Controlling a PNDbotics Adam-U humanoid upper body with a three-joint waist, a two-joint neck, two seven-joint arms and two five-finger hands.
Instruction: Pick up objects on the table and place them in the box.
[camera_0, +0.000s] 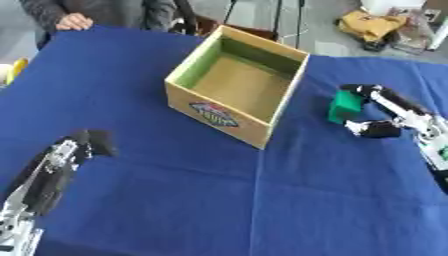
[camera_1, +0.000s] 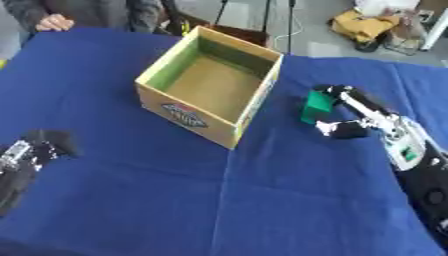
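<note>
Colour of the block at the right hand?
Green block, clearest in the left eye view.

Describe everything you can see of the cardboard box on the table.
The cardboard box is open-topped and rectangular, tan outside with a greenish inner wall, and looks empty. A colourful diamond-shaped label marks its near side. It stands upright, turned corner-on, on the blue tablecloth. Neither hand touches it.
</note>
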